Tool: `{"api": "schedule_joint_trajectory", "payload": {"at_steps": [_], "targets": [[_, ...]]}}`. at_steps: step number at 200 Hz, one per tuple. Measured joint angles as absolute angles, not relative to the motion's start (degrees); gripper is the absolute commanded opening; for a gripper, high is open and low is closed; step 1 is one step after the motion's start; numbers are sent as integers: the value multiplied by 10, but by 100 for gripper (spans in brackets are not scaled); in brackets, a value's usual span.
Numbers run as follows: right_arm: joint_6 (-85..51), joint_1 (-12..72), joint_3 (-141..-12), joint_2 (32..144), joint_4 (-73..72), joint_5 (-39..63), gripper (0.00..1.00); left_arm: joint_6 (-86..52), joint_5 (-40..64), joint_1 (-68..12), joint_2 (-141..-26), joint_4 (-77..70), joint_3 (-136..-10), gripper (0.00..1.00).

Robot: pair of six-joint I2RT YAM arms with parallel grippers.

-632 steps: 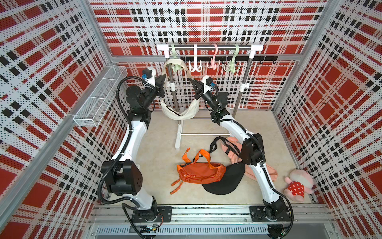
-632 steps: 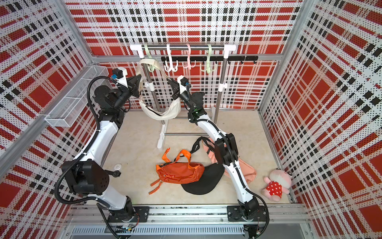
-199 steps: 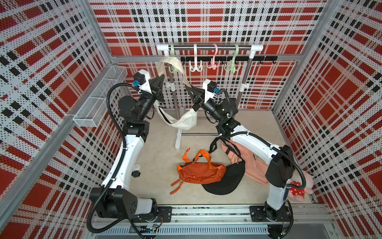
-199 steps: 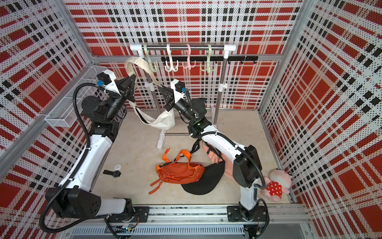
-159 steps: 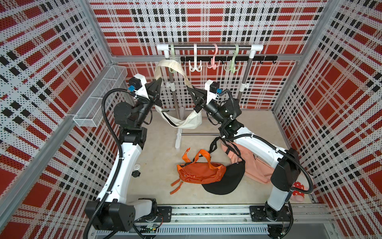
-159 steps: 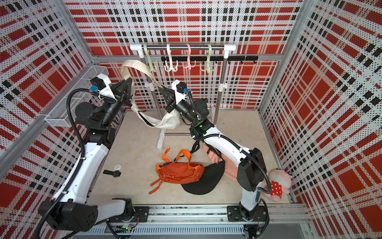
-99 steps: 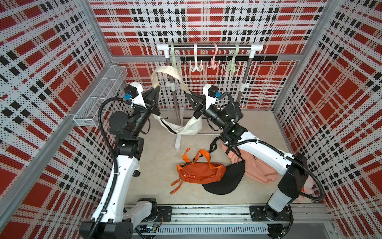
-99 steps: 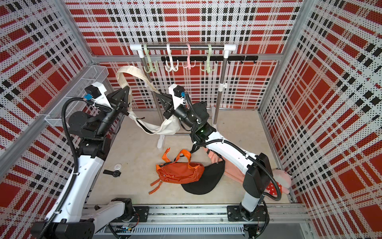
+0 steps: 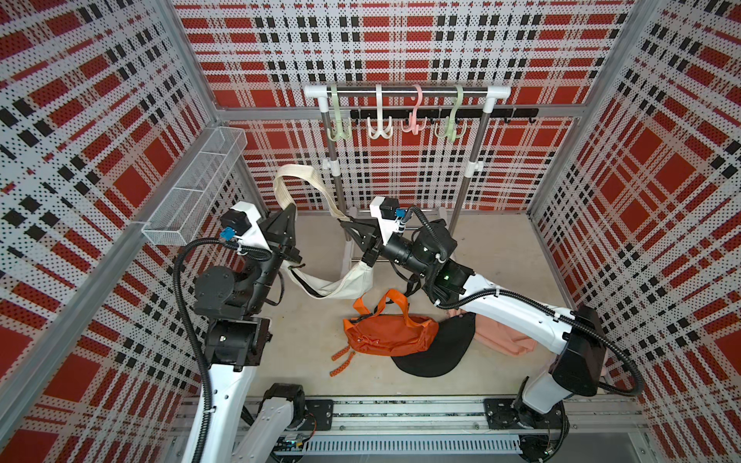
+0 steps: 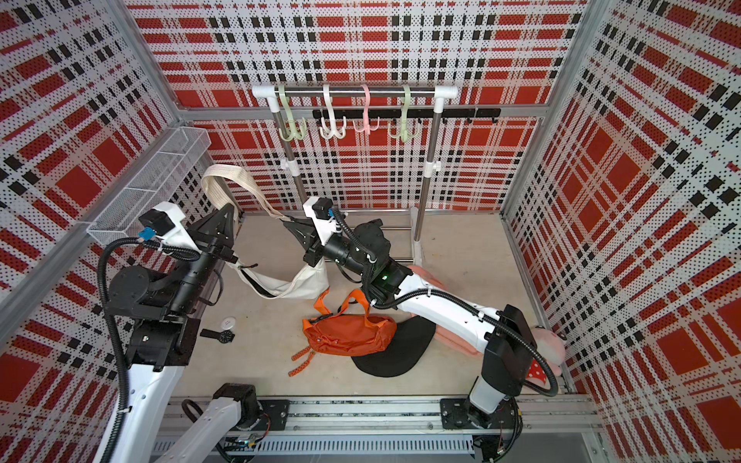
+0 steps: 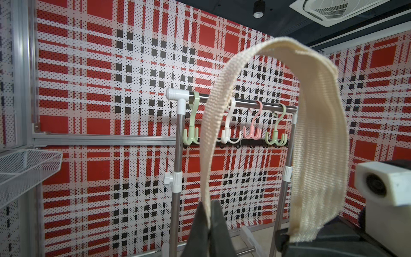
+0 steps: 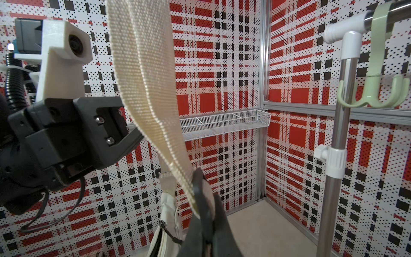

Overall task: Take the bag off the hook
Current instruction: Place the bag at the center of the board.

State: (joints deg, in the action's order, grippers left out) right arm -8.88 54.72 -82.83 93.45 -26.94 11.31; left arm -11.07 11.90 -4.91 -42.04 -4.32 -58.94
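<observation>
The cream bag point(image 9: 353, 280) hangs mid-frame, clear of the green hook point(image 9: 339, 130).
The left tool point(image 9: 289, 210) and right tool point(image 9: 348, 226) both pinch its strap point(image 9: 294, 170) tight to carry it.

cream bag point(image 9: 349, 282) | clear of leftmost green hook point(image 9: 339, 130) | strap point(image 9: 283, 185) arched upward | body sagging midair

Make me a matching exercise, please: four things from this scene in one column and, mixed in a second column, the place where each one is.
Things
1. cream bag
2. orange bag
3. pink hook
4. wire basket

Places
a. fixed to the side wall
b. lying on the floor
c. held up in the air
d. hanging on the rail

Pairs: 1-c, 2-b, 3-d, 4-a
</observation>
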Motion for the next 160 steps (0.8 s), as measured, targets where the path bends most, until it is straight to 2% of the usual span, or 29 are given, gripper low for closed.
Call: {"api": "schedule_joint_trajectory", "payload": {"at_steps": [63,160], "targets": [[-64,593,-826,933,-252,80,0,-144,26,-68,-401,16,-584,0],[-41,607,-772,897,-235,92,0,-166,-20,-72,-339,150,-599,0]]}}
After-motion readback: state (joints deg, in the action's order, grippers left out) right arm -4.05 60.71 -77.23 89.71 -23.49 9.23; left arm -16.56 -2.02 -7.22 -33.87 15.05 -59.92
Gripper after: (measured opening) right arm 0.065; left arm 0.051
